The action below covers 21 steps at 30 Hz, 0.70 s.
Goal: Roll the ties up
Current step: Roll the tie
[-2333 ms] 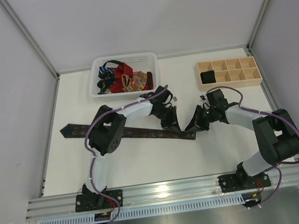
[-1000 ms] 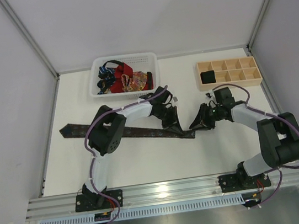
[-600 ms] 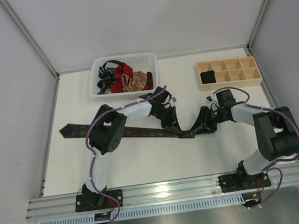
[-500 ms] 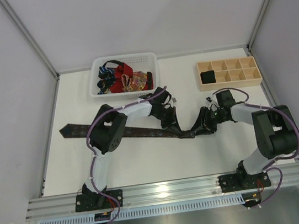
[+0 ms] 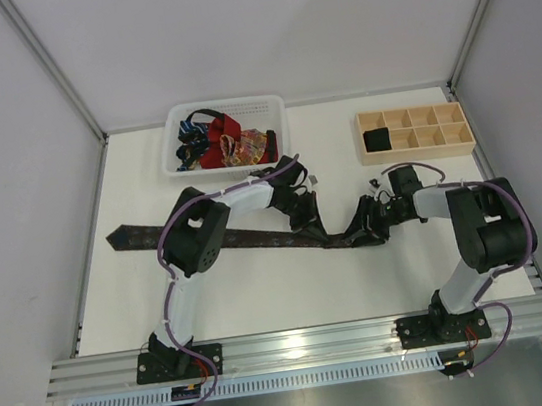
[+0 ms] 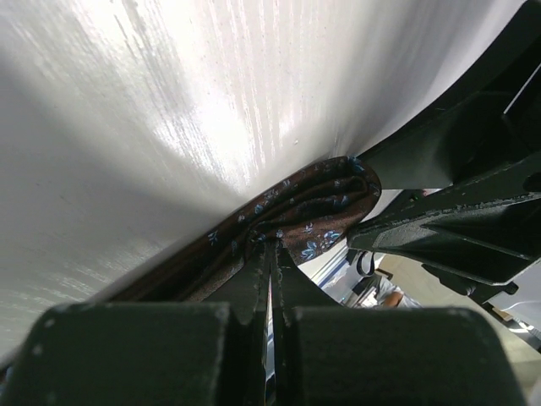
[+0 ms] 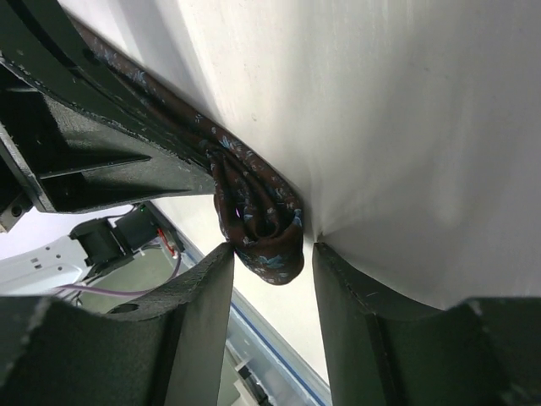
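Left hand (image 6: 270, 252) is squeezed shut, pinching the dark tie (image 5: 246, 237) stretched across the table (image 5: 264, 295). Its rolled end sits between my right hand's (image 7: 272, 251) spread fingers. Farther back are the basket (image 5: 171, 126) of other ties (image 5: 222, 141) and a wooden tray (image 5: 416, 153).

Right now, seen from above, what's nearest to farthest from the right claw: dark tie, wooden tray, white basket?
From the right gripper:
1. dark tie, its rolled end right between the fingers.
2. wooden tray, behind it, slightly right.
3. white basket, at the back left.
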Available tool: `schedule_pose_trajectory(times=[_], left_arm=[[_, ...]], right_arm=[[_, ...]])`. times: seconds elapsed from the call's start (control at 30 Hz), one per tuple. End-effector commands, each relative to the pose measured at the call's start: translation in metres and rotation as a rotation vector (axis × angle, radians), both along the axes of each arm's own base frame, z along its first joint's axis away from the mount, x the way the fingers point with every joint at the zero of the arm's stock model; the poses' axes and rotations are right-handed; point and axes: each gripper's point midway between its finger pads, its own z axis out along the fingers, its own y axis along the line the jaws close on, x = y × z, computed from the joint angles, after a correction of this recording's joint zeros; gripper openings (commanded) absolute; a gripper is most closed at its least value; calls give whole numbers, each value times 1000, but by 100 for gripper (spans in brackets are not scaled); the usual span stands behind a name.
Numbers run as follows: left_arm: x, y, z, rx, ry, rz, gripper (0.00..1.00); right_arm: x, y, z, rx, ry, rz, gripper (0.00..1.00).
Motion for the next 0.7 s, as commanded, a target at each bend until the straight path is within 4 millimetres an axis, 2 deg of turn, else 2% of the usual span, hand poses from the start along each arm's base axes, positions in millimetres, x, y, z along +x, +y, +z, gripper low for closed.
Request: schedule_pose_trajectory(times=[0.0, 0.23, 0.43, 0.53, 0.57, 0.67], left_arm=[[12, 2, -1, -4, -28, -4, 1], [12, 2, -3, -5, -19, -6, 1], [15, 1, -1, -5, -29, -9, 1], [16, 1, 0, -4, -31, -10, 1], [16, 1, 2, -8, -34, -10, 1], [11, -2, 3, -11, -33, -23, 1]], right_arm=[[9, 10, 4, 55, -44, 26, 48], [16, 20, 4, 68, -66, 35, 43], [17, 26, 6, 75, -53, 38, 25], [13, 25, 7, 64, -21, 21, 10], [10, 24, 6, 56, -2, 11, 0], [4, 22, 10, 44, 41, -21, 0]])
